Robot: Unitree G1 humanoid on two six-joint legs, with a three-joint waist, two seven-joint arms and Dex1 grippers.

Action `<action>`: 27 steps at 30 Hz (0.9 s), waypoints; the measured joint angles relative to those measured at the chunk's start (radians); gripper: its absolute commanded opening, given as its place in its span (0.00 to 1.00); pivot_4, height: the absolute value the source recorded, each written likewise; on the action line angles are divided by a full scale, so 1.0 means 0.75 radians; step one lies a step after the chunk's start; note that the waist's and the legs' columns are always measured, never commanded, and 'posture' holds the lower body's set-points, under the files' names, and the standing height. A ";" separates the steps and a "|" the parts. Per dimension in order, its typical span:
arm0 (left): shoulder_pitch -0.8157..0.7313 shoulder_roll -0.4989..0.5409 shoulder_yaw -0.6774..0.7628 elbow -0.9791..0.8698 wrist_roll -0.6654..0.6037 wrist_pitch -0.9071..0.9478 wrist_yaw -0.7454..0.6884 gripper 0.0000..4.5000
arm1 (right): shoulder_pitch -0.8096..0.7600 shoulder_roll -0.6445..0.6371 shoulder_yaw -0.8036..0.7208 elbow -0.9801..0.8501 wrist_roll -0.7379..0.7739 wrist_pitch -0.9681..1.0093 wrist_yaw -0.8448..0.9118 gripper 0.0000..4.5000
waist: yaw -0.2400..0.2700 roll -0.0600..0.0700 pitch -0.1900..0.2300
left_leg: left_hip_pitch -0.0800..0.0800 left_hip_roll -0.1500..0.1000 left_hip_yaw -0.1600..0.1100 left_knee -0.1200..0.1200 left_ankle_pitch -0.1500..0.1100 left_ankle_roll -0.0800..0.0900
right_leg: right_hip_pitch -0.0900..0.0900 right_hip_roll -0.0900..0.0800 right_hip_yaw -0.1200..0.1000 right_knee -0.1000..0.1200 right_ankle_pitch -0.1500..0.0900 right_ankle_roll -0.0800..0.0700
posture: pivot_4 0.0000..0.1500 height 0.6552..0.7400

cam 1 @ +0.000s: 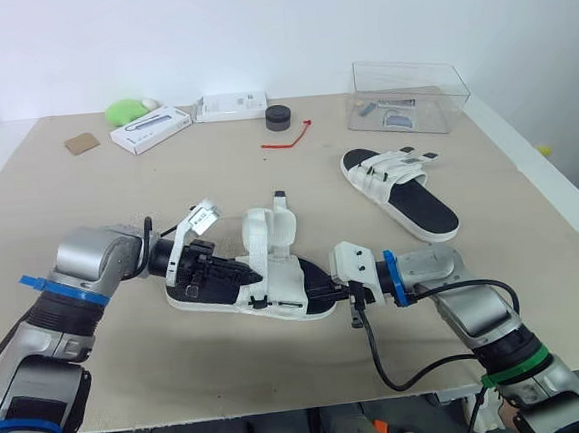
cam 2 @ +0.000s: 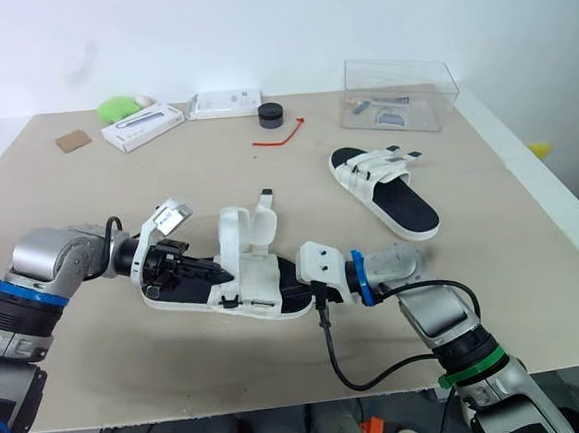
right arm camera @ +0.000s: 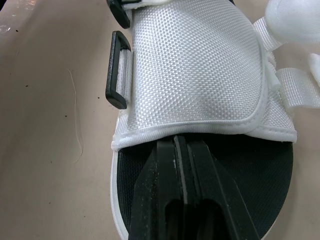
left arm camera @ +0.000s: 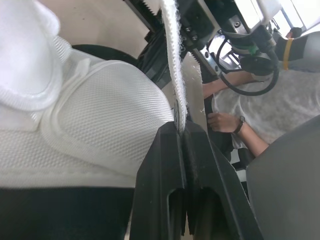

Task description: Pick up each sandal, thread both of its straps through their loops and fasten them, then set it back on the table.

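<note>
While the table (cam 1: 217,182) is carrying both sandals, the nearer sandal (cam 1: 275,283) is sitting by the front edge between the two arms, and the other sandal (cam 1: 400,193) is lying well apart at the right. The left gripper (cam 1: 232,272) is pinching a white strap (left arm camera: 172,75) edge-on, and the right gripper (cam 1: 318,291) is pressing its fingers together, tips touching the hem of the mesh upper (right arm camera: 195,65).

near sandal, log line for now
left gripper shut on strap | right gripper shut on near sandal's upper | far sandal on table
</note>
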 measured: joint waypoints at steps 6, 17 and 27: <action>0.046 0.016 -0.004 -0.086 0.009 -0.029 -0.031 0.01 | 0.000 0.000 0.002 0.000 -0.006 -0.012 0.001 0.00 | 0.000 0.000 0.000 | 0.000 0.001 0.000 0.000 0.000 0.000 | 0.000 0.000 0.000 0.000 0.000 0.000 | 1.00 1.00; 0.140 0.077 -0.058 -0.225 0.033 -0.086 -0.072 0.01 | 0.000 0.001 0.006 0.000 -0.007 -0.025 0.002 0.00 | -0.001 0.000 0.000 | 0.001 0.001 0.000 0.000 0.000 0.000 | 0.000 0.001 0.000 0.000 0.000 -0.001 | 1.00 1.00; 0.153 0.078 -0.005 -0.251 -0.005 -0.059 -0.050 0.49 | -0.009 0.001 0.011 0.016 -0.014 -0.037 0.002 0.00 | 0.000 0.000 0.000 | 0.002 0.002 0.001 0.000 0.000 0.000 | 0.001 0.001 0.001 0.000 -0.001 -0.003 | 1.00 1.00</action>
